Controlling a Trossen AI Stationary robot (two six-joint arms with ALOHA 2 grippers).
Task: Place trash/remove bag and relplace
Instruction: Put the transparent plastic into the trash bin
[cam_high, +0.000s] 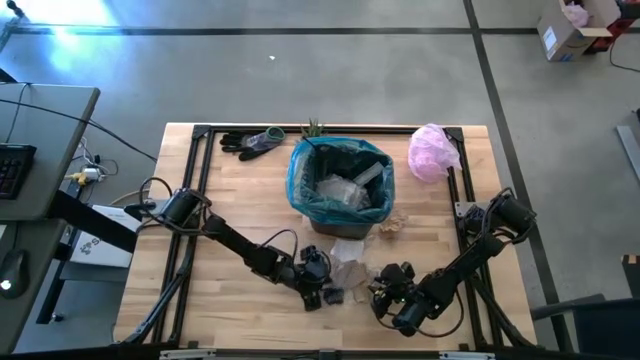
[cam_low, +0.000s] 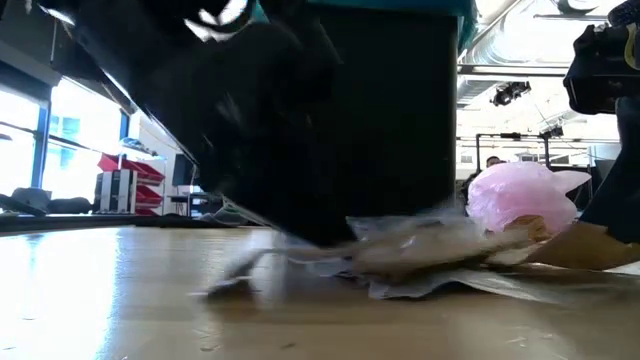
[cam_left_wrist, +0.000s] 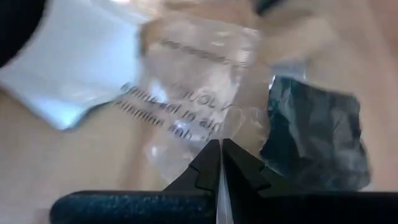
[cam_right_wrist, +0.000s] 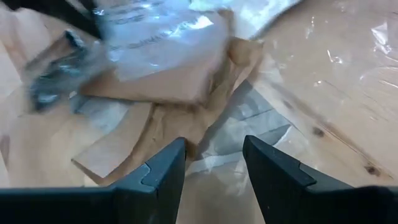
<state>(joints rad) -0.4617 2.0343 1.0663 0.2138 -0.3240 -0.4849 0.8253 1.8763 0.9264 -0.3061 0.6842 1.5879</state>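
Observation:
A bin lined with the teal bag (cam_high: 300, 185) stands mid-table, with wrappers inside it. In front of it lie trash pieces: white paper (cam_high: 350, 250), a clear printed wrapper (cam_left_wrist: 193, 93), brown paper (cam_right_wrist: 180, 93) and a brownish lump (cam_high: 392, 224). My left gripper (cam_left_wrist: 221, 150) is low over this litter, shut on the clear wrapper. My right gripper (cam_right_wrist: 214, 163) hovers open just right of it, above brown paper and clear film, with nothing between its fingers. My left gripper pinches the clear printed wrapper at its near edge (cam_left_wrist: 225, 127) between its two fingertips. The fingers slant down from the table's left. The rest of the wrapper spreads away from the tips, over the white paper (cam_left_wrist: 68, 68) and the table.
A pale pink bag (cam_high: 432, 152) lies at the far right, dark gloves (cam_high: 250, 142) and a small plant (cam_high: 313, 128) behind the bin. A dark crumpled piece (cam_left_wrist: 317, 137) lies beside the held wrapper. Black frame rails (cam_high: 190, 180) run along the table's sides.

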